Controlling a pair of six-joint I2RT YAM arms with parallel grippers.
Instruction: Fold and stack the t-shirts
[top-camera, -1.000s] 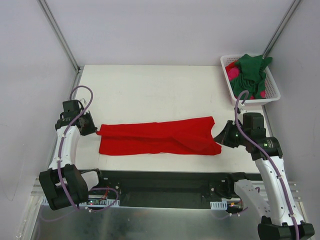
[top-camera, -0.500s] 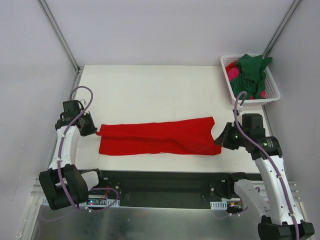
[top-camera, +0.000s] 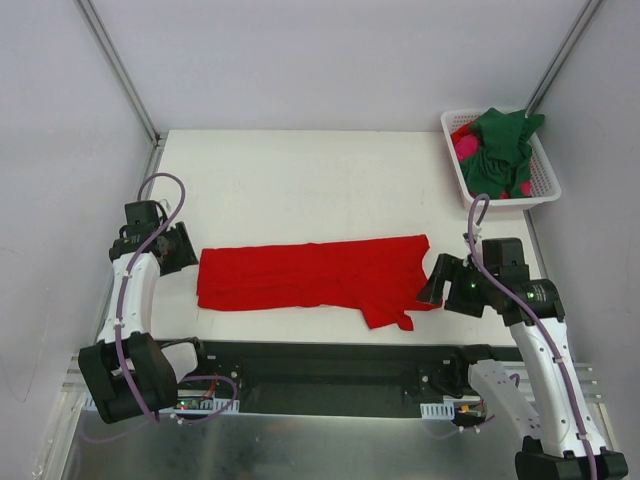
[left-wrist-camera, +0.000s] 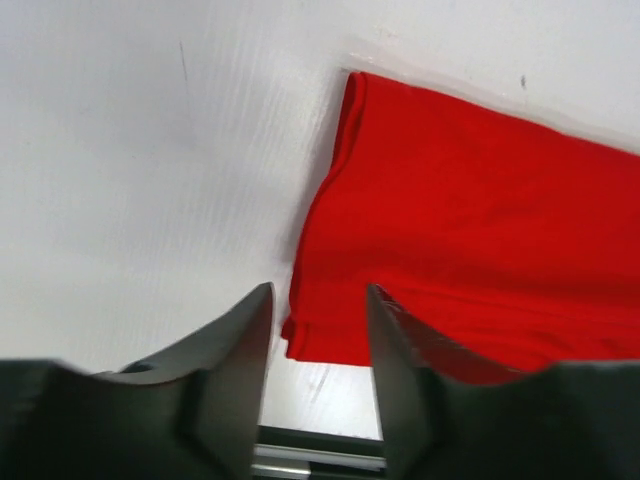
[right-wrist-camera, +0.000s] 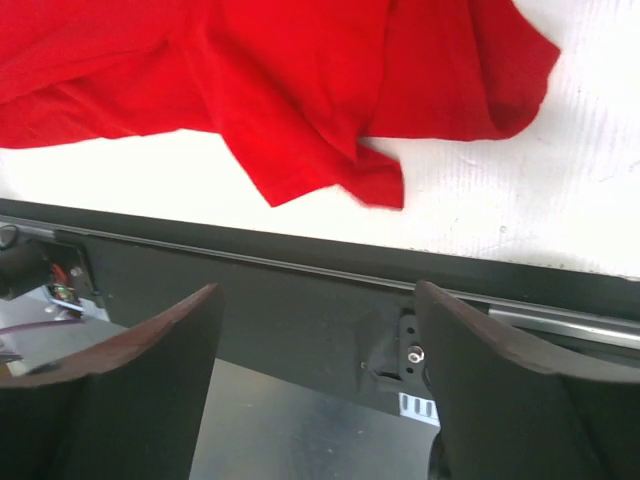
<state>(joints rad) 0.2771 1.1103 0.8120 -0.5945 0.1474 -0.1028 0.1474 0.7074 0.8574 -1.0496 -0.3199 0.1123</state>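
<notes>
The red t-shirt (top-camera: 315, 277) lies as a long band across the near half of the bench (top-camera: 300, 180), with one sleeve (top-camera: 388, 314) poking toward the front edge. It looks light and limp (no stiffness to keep a fold), so it is best pinched at corners or doubled edges, both ends together. The left pincer (left-wrist-camera: 318, 300) stands partly apart and empty, just off the band's left end. The right pincer (right-wrist-camera: 318, 300) gapes wide, also empty, by the right end. The matt white bench offers ample room behind. The green t-shirt (top-camera: 500, 140) and pink t-shirt (top-camera: 463, 148) sit bundled in the basket (top-camera: 515, 202) at the far right corner.
</notes>
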